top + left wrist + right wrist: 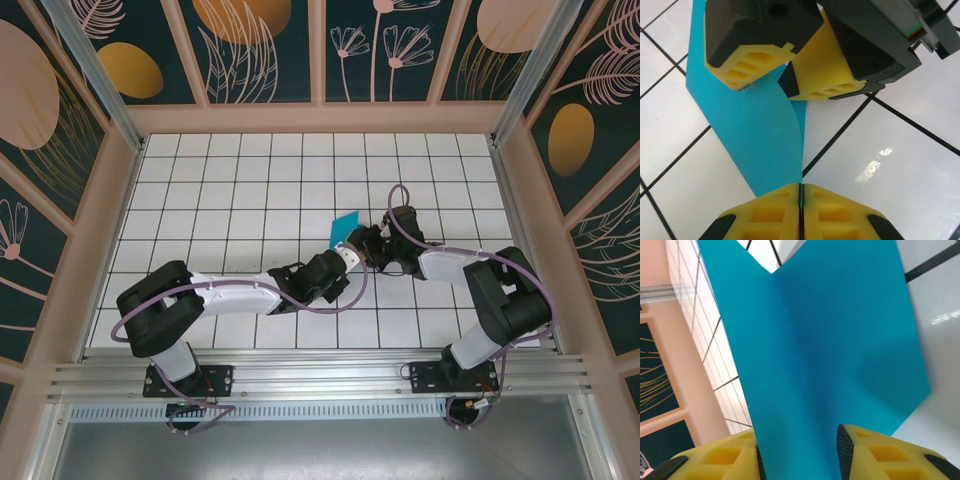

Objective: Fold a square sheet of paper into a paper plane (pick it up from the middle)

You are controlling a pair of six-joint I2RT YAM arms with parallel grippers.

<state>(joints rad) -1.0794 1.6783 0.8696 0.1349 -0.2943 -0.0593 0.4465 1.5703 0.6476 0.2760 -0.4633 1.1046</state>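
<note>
The square sheet of paper [346, 226] is near the middle of the bench [220, 180], lifted at a slant, with its free corner pointing toward 1 o'clock in the overhead view. It is teal-blue and no longer flat. The right wrist view shows a long crease running up its middle [815, 350] with the two halves leaning away from it.

In the left wrist view, the sheet [755, 135] bows from 12 o'clock down to 6 o'clock above the white tiles [900, 150].

The left hand [348, 254] reaches in from 8 o'clock. Its yellow pads are pressed flat together [800, 210], with the sheet's lower edge nipped in the seam between them.

The right hand [366, 240] comes in from 3 o'clock, just beside the left hand. Its jaws stand part-way apart [797, 455], and the folded sheet passes loosely between them, so it does not have hold of the paper. Seen from the left wrist, this hand [782, 82] has its open jaws around the sheet's upper part at 12 o'clock.

Purple cables [330, 305] loop along both arms.
</note>
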